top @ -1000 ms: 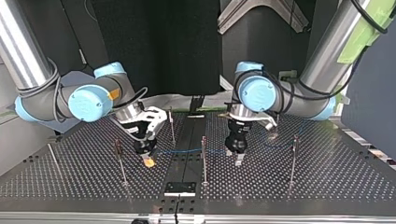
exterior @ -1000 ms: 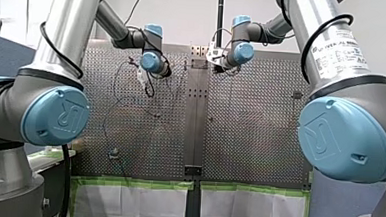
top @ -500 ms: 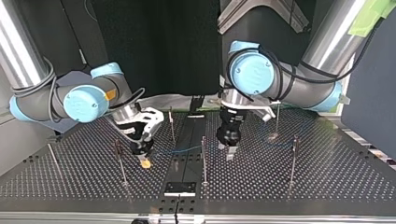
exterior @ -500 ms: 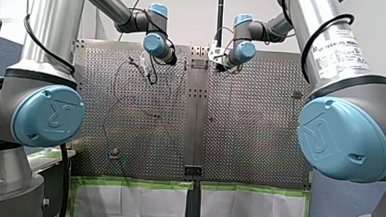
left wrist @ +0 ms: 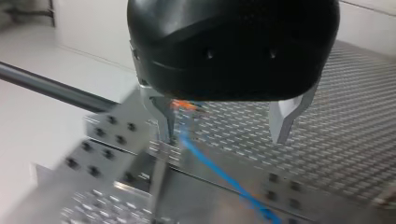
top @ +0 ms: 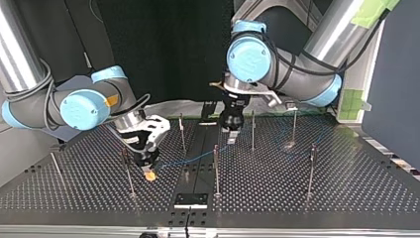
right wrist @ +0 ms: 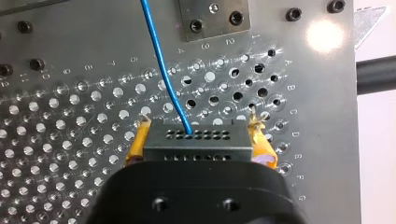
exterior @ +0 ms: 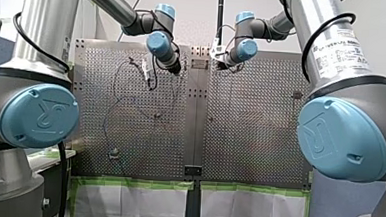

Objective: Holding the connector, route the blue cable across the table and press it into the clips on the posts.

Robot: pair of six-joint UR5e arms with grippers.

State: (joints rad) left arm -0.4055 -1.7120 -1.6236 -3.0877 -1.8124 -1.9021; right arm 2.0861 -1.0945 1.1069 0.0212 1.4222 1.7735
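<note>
Right gripper [right wrist: 198, 136] is clamping the connector [right wrist: 194, 145] low over the surface [right wrist: 56, 154]. Blue cable [right wrist: 161, 65] is running toward the posts [top: 216, 168]. Left gripper [left wrist: 224, 126] is hanging wide open and gripping nothing. Risk: the unguided slack is likely snagging a post or skipping the clips.

Front view high, facing top view, low; wrists close; table [exterior: 255, 132] shared.

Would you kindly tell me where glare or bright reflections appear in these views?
Right wrist view: a bright glare spot on the perforated table, beyond the connector held in my right hand. Top view: a small sheen on the table at the foot of a post. Left wrist view: highlights on the table past my left hand.
</note>
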